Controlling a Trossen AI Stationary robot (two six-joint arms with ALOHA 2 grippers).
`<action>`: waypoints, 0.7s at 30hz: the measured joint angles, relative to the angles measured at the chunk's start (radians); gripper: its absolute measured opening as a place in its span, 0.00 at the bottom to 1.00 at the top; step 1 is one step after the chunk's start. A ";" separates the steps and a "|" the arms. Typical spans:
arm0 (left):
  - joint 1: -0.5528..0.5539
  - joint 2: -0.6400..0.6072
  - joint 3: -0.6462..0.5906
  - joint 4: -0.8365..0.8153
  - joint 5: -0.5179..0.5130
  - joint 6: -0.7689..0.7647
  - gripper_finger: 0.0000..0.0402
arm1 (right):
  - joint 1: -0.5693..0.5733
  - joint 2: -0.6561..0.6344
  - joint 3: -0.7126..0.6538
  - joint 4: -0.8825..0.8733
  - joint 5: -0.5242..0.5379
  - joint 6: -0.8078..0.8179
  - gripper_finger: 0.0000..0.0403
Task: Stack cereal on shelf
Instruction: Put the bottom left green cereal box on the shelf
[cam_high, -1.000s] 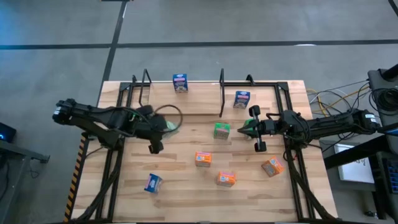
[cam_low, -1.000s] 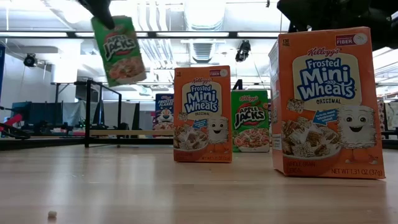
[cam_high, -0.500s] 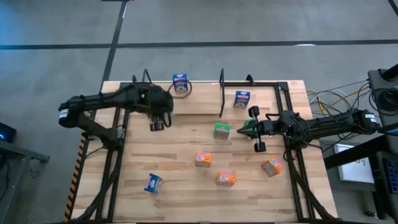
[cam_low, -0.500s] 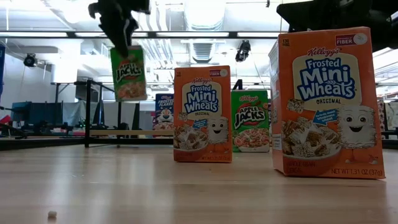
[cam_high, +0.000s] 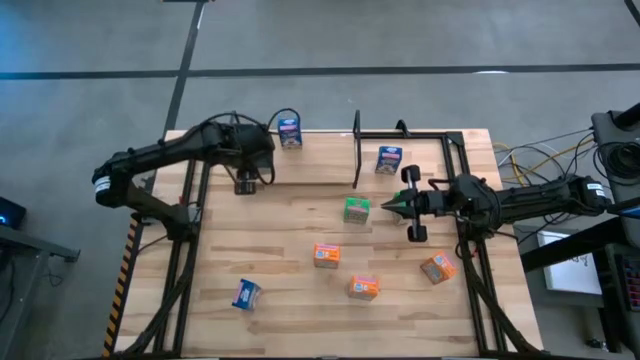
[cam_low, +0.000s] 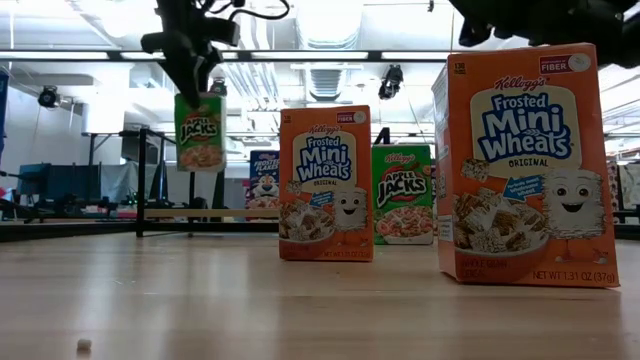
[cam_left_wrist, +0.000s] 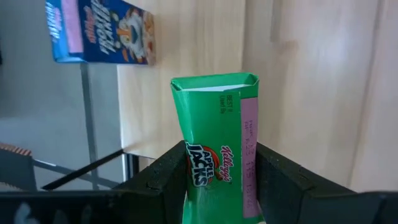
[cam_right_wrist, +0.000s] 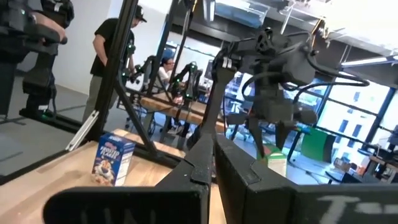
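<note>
My left gripper (cam_high: 245, 183) hangs over the far left part of the table, shut on a green Apple Jacks box (cam_low: 200, 131), which the gripper hides in the high view. The shelf (cam_high: 300, 168) is a light plank strip with black wire brackets (cam_high: 357, 150) along the far edge. One blue box (cam_high: 289, 132) stands at its far side, another (cam_high: 389, 160) right of the bracket. Two green boxes (cam_high: 356, 210), three orange boxes (cam_high: 326, 255) (cam_high: 363, 288) (cam_high: 437, 268) and a blue one (cam_high: 246, 294) stand on the table. My right gripper (cam_high: 398, 206) waits shut, right of one green box. My left gripper holds the green box by its top end (cam_low: 199, 97), pinched between the two fingers (cam_left_wrist: 169, 176) on its broad faces. The fingers come from above, pointing down. The box hangs upright below them, lifted clear of the table, its lower end (cam_left_wrist: 214, 84) free.
Black arm-mount frames (cam_high: 185, 250) (cam_high: 470, 270) run along both sides of the table. In the low view the orange boxes (cam_low: 326, 183) (cam_low: 528, 165) stand in front. People and other benches show in the room beyond (cam_right_wrist: 115, 43).
My left gripper has carried the green box toward the table's far edge and the shelf, staying shut on it. The box, tilted a second ago, now hangs upright. My right arm has kept still.
</note>
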 joint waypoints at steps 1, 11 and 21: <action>0.004 0.000 0.000 0.009 0.000 0.010 0.36 | 0.000 0.000 0.009 -0.008 0.000 -0.004 0.02; 0.077 0.000 0.000 0.025 0.001 0.125 0.36 | 0.000 0.000 0.056 -0.079 0.000 -0.032 0.02; 0.209 -0.001 0.000 0.069 0.018 0.232 0.36 | 0.000 0.000 0.075 -0.081 0.000 -0.083 0.02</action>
